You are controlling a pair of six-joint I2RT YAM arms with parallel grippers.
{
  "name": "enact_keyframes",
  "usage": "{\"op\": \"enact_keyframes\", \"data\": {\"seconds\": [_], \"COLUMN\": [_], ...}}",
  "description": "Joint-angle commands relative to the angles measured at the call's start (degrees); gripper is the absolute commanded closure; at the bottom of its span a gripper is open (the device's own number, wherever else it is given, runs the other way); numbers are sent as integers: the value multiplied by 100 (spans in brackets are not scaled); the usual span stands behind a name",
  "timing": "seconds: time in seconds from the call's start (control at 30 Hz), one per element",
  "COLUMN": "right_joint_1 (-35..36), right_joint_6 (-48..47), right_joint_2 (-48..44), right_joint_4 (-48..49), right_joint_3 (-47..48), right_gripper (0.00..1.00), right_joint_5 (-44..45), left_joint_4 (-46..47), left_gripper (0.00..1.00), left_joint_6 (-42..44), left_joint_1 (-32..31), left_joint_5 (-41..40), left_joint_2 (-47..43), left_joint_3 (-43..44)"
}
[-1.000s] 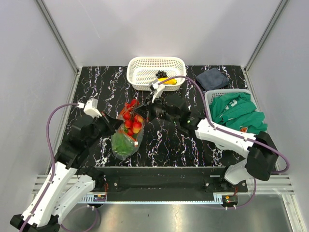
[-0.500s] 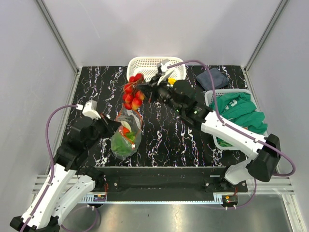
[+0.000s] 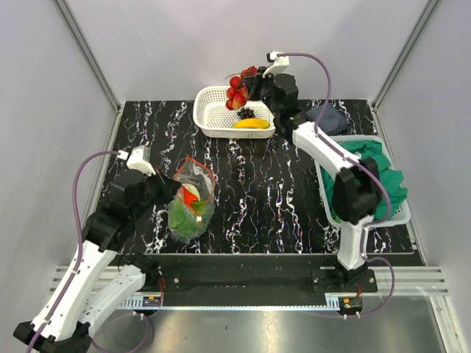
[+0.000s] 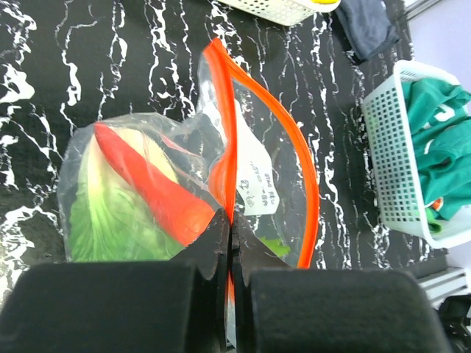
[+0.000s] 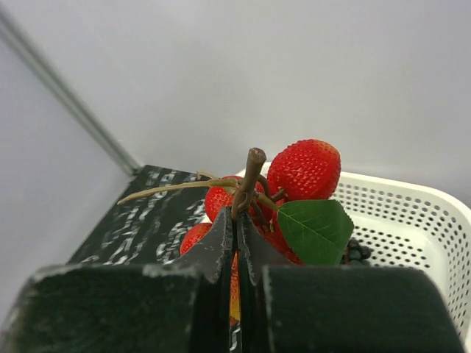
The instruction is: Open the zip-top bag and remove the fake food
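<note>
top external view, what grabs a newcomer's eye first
The bright red strawberries hang from the right gripper above the white basket at the far edge of the table. Nearer, the left gripper pinches the orange rim of the open zip-top bag, a red pepper and lettuce inside.

Red strawberries, green-leaved; white lattice basket; yellow banana; black worktop veined white like marble; clear zip-top bag edged orange-red; red pepper, pale green lettuce; green cloth.
</note>
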Motion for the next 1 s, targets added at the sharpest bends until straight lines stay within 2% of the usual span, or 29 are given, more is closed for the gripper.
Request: {"op": "enact_keyframes", "data": {"seconds": [0.0,0.23,0.3,0.53,0.67,0.77,0.8,0.9,0.97], "right_joint_1": [-275,-416,-442,-592,-802,-952,-970,-979,-979], "right_joint_6": [-45,-442,-512,-538,-355,-91,-73,-151,-143], "right_joint_2": [892,2281,2466,2651,3011,3292,3415,3617,3671], "right_joint_4": [76,-827,-1101,-1488,-2059,-2411,-2507,-2753,-2938], "right_joint_3": [1164,2281,2572,2388,2930,3344,3450,3916,4223], "right_gripper": [100,100,100,100,98,86,74,57,49], "right_joint_5": [-152,-11,94,542,622,455,333,78,15], "left_joint_4": [62,88,132,422,475,537,537,537,537], "left_gripper": [100,100,100,100,100,100,100,100,100], "left_joint_6": [318,450,459,310,283,239,213,204,169], "left_joint_1": [-14,-5,-5,-5,-5,-5,-14,-5,-5], "left_joint_5": [-250,-286,-329,-180,-171,-145,-154,-163,-163], "left_joint_2": [183,420,481,447,473,491,499,491,438], "left_joint_3": [365,497,480,295,260,234,225,181,155]}}
